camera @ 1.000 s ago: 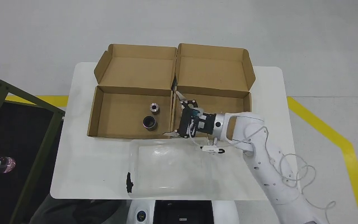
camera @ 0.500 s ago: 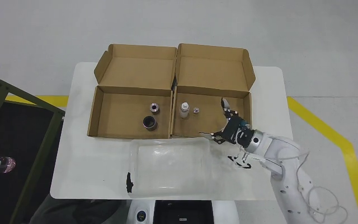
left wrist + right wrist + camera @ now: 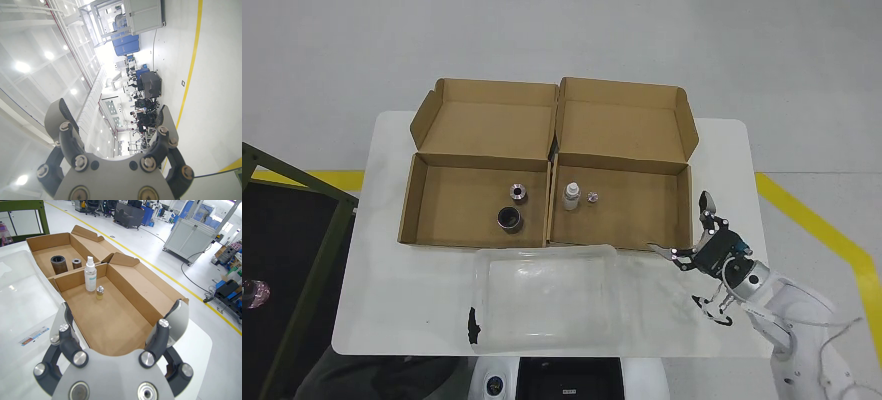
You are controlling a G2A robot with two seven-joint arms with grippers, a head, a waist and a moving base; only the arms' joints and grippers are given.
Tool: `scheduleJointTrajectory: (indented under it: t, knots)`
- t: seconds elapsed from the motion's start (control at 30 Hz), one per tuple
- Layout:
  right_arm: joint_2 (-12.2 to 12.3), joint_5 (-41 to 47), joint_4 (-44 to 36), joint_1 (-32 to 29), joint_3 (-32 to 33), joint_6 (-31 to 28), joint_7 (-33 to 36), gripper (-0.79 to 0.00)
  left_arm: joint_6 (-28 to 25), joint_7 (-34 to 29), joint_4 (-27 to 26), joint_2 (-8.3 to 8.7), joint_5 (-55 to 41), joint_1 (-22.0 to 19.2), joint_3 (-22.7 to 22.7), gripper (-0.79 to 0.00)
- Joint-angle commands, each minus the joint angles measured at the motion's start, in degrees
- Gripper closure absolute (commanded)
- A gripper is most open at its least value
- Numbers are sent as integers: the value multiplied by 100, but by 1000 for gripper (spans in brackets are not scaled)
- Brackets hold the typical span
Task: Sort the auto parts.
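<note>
Two open cardboard boxes lie side by side. The left box (image 3: 442, 205) holds a large dark metal cylinder (image 3: 508, 217) (image 3: 58, 264) and a smaller one (image 3: 516, 191) (image 3: 76, 263). Standing upright in the right box (image 3: 642, 210) (image 3: 121, 313) are a white spray bottle (image 3: 571, 194) (image 3: 90, 275) and a small brass part (image 3: 593, 197) (image 3: 100, 292). My right gripper (image 3: 679, 224) (image 3: 122, 306) hangs open and empty at that box's front right corner, facing along the box. My left gripper (image 3: 113, 108) is open and empty, pointing up into the room.
A clear plastic bin (image 3: 542, 300) (image 3: 19, 285) sits on the white table (image 3: 392, 280) in front of the boxes, with a small black item (image 3: 473, 325) at its left front edge. Both box lids stand open at the back.
My right gripper has drawn back to the right, from the divider between the boxes to the right box's outer corner. The bottle and brass part, hidden under it before, now show.
</note>
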Motion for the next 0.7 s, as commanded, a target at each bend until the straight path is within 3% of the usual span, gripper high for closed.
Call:
scheduleJointTrajectory:
  t: [0.0, 0.67]
  knots:
    - [13, 38, -48, -90, 115, 57, -76, -785, 0, 0, 0, 0, 0, 0, 0, -785]
    - [60, -1, -183, -371, 329, 169, -401, -785, 0, 0, 0, 0, 0, 0, 0, -785]
